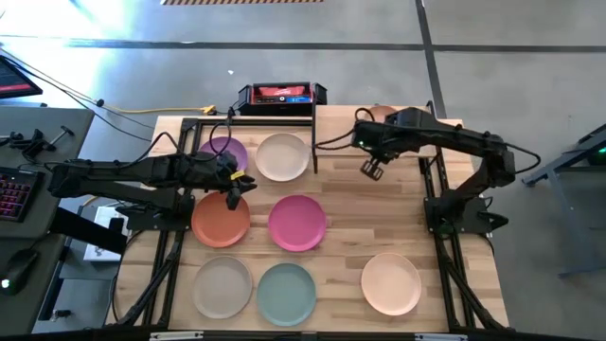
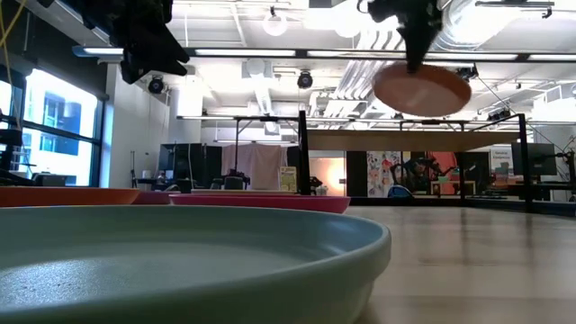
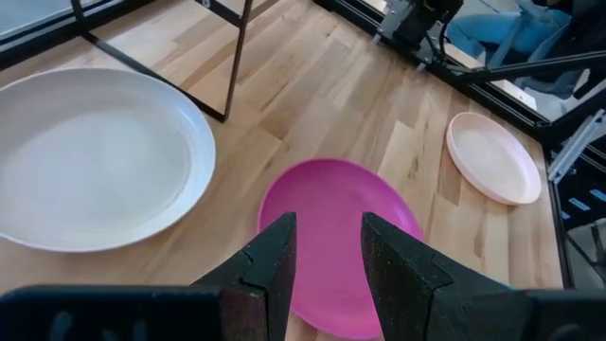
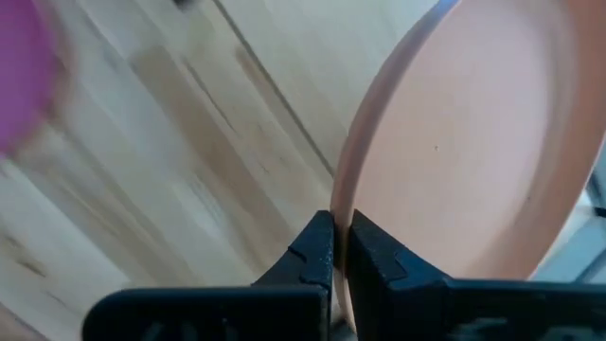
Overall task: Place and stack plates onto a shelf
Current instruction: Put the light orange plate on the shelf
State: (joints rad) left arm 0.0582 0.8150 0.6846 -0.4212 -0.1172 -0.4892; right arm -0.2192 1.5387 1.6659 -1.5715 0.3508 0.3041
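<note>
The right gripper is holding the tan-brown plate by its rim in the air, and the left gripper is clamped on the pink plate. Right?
Not quite. The left gripper is open and empty, pointing toward the pink plate, as the left wrist view shows. The right gripper does pinch the tan-brown plate by its rim, lifted off the table.

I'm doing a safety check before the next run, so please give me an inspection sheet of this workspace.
Surface: wooden table, bare slats between the plates.
Job's things: purple plate, white plate, orange plate, pink plate, grey plate, teal plate and peach plate lie flat on the table. The tan plate is held in the air. The shelf stands at the rear.
Clutter: red-and-black box at the rear edge.
Grippers: left gripper is open, pointing toward the pink plate. The right gripper is shut on the tan plate's rim.
Cables: yellow cable on the floor.
Surroundings: keyboard on a side desk.
</note>
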